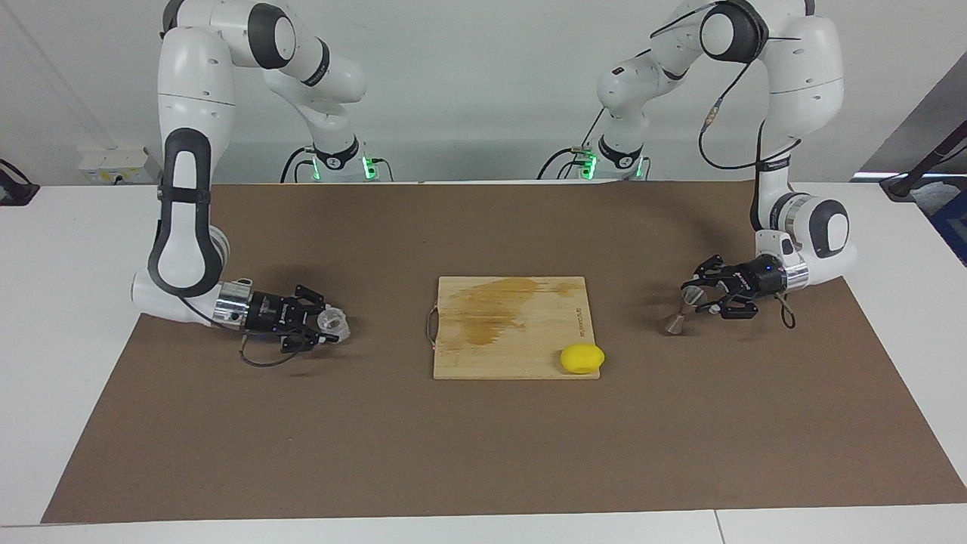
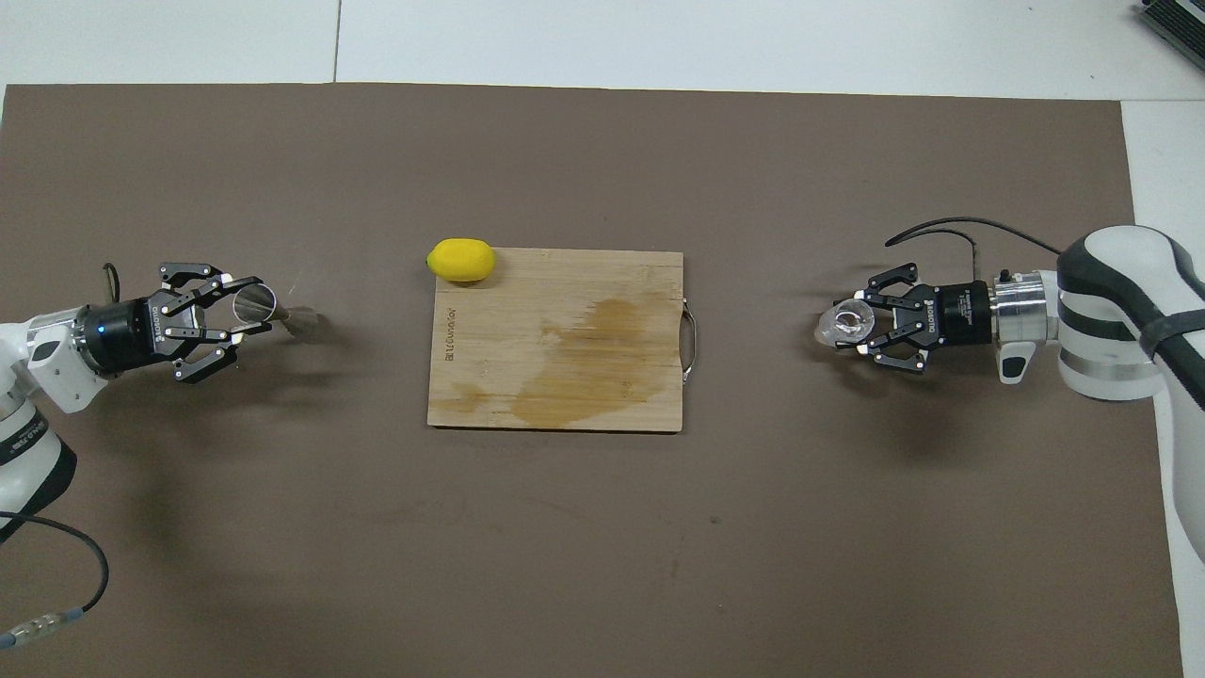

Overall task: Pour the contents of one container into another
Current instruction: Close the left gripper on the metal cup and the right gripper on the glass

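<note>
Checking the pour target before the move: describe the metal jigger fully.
The jigger is a small silver-grey metal hourglass, two cones joined at a narrow waist. The left pincer is shut on its upper cone, holding it tilted, open mouth up, lower cone toward the brown mat at the left arm's end of the table. Contents cannot be seen.

Cutting board and lemon mid-mat, bare mat around

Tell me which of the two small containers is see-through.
The glass cup in the right gripper; the jigger in the left gripper is opaque metal.
</note>
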Motion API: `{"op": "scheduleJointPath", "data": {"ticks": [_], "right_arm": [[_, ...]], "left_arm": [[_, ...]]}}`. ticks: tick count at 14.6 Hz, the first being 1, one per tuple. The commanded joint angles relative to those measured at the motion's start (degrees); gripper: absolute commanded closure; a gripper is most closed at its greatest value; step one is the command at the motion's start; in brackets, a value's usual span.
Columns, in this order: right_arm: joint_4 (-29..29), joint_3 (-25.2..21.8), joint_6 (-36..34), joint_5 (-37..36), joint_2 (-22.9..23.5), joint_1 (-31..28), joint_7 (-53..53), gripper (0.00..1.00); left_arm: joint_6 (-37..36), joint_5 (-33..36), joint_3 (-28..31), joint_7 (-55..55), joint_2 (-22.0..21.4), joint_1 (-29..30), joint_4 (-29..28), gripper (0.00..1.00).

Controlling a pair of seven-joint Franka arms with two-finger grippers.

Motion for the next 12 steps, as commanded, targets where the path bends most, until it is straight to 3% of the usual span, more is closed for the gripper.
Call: {"op": "scheduleJointPath", "data": {"ticks": [1,6,12], "right_arm": [[0.3,0.0,0.0,0.5,-2.2,-0.2,1.0,1.0],[0.3,0.1,-0.9,-1.4,-8.6,-0.1,5.4,1.0],[0.3,0.6,-2.0,-6.2,-15.3,2.1,14.0,1.0]], "left_arm": [[-1.4,-0.9,0.7,-2.9,-4.2,-1.4,-3.1,0.82],[-0.8,-1.0,0.6,-6.2,-11.9,-5.5,-10.3,0.82],[2.0,-9.9,0.5,-6.2,-13.2,-14.1,-14.0,0.83]]}}
